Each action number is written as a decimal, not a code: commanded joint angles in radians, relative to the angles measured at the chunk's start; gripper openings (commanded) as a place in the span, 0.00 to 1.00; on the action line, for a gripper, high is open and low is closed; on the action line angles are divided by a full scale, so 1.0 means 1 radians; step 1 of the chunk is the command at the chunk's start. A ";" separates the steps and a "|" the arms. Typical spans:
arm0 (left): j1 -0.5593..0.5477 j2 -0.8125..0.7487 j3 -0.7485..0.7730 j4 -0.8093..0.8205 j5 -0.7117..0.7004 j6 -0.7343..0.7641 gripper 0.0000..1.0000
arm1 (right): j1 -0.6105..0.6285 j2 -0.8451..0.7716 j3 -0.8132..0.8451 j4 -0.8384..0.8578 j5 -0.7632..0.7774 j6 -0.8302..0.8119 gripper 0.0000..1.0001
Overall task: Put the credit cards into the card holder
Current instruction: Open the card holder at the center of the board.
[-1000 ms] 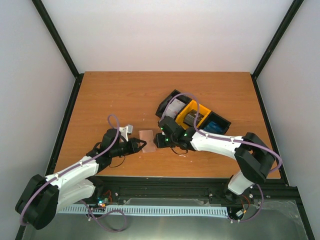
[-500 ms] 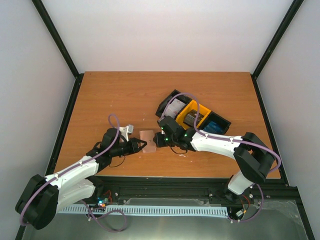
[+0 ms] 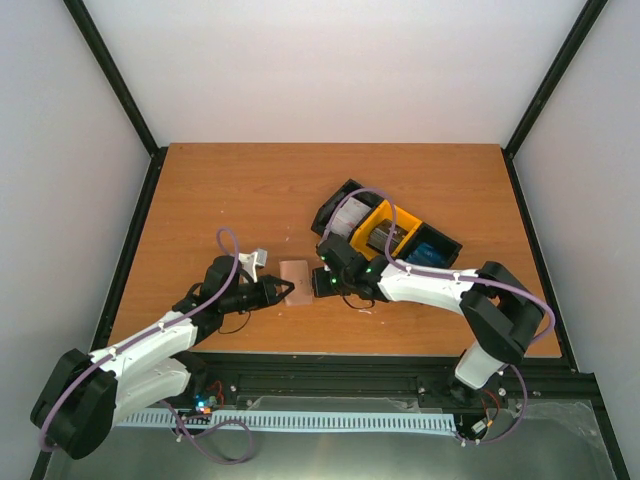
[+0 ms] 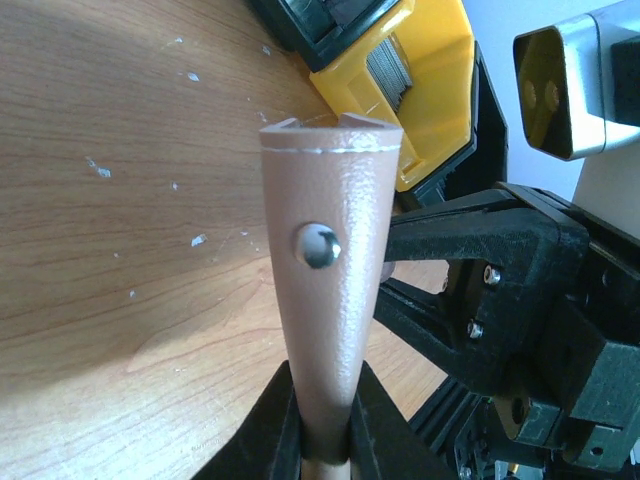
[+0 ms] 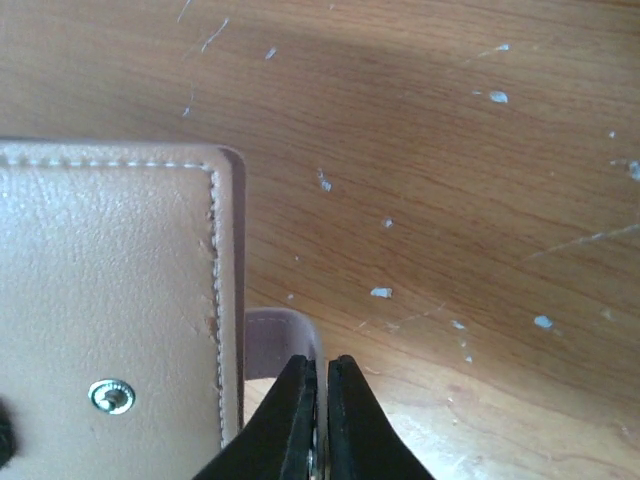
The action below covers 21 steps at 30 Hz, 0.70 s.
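Pinching the folded card holder [image 4: 330,300] by its near edge, we are clamping our left fingers [image 4: 272,432] on both sides of the tan-pink leather, its snap stud facing the left wrist camera. Our right fingers [image 5: 296,400] are pressing almost together on a small pale tab beside the holder's stitched corner. The holder is hanging between both arms at the counter's [image 3: 220,200] front middle; we cannot tell whether it is touching. The credit cards [image 3: 349,214] are lying in the black and yellow bins [image 3: 452,244] just behind.
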 commanded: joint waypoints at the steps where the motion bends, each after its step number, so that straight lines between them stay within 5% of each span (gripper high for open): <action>1: 0.002 -0.009 0.042 0.017 0.018 0.009 0.04 | -0.005 -0.018 0.016 -0.005 0.002 -0.013 0.03; 5: 0.003 0.005 0.042 -0.043 -0.069 0.009 0.54 | -0.005 -0.054 0.015 -0.055 0.011 -0.010 0.03; 8: 0.002 0.025 0.033 -0.059 -0.109 0.009 0.76 | -0.005 -0.077 0.002 -0.098 -0.018 -0.001 0.03; 14: 0.002 0.079 0.020 -0.024 -0.119 0.006 0.93 | -0.005 -0.096 0.002 -0.159 -0.051 0.013 0.03; 21: 0.002 0.150 0.042 0.017 -0.069 0.038 0.95 | -0.005 -0.113 0.026 -0.154 -0.078 0.003 0.03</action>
